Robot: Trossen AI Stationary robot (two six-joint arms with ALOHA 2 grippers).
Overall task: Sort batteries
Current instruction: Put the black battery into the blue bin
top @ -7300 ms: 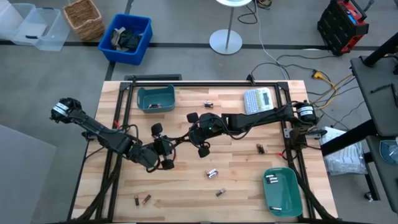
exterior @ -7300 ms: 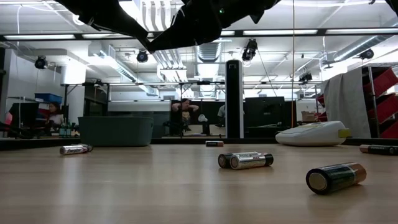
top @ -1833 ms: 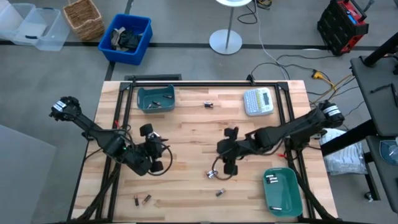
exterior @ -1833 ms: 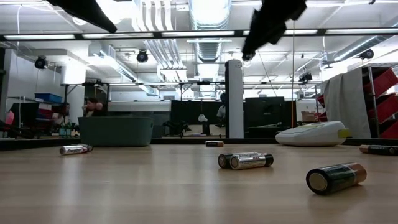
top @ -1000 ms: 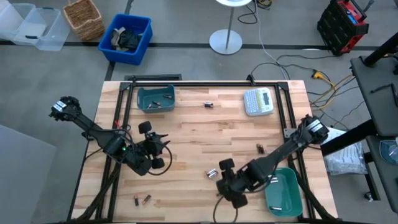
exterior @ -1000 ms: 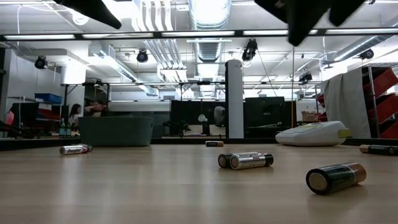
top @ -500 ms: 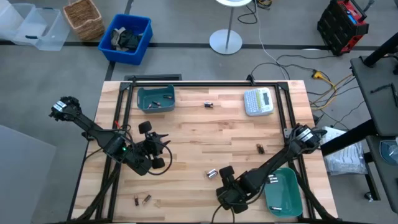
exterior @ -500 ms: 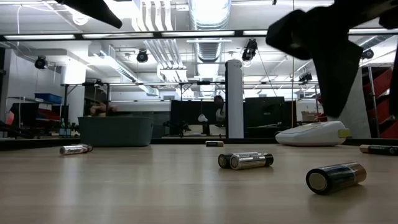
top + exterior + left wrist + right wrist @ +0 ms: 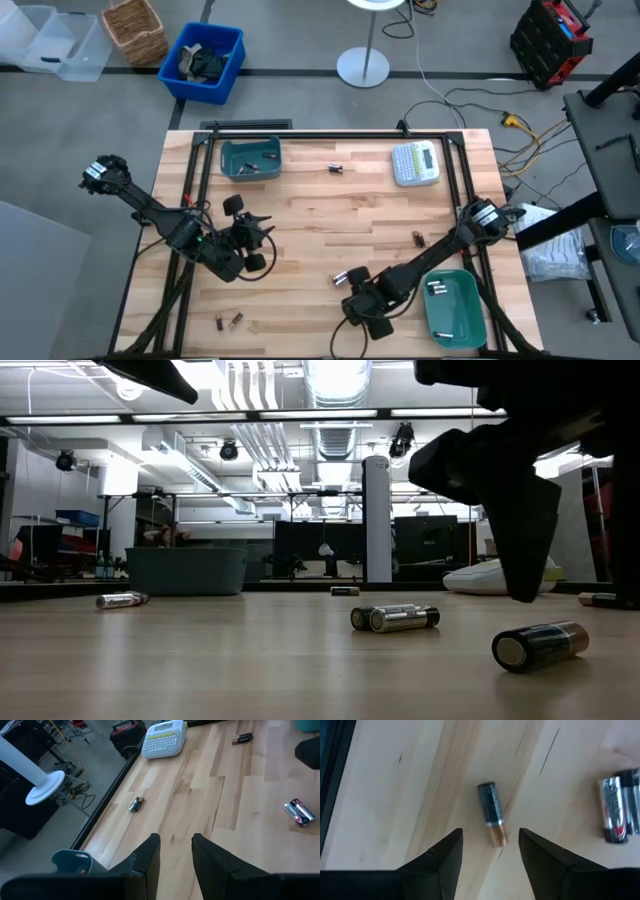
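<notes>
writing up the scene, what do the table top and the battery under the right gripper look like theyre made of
Table top: looks like pale wood, matt, in strips with visible grain and seams.
Battery: probably a metal cell in a glossy wrap, dark on most of its length with a coppery band at one end. It lies flat between the fingers of the open right gripper, untouched.
</notes>
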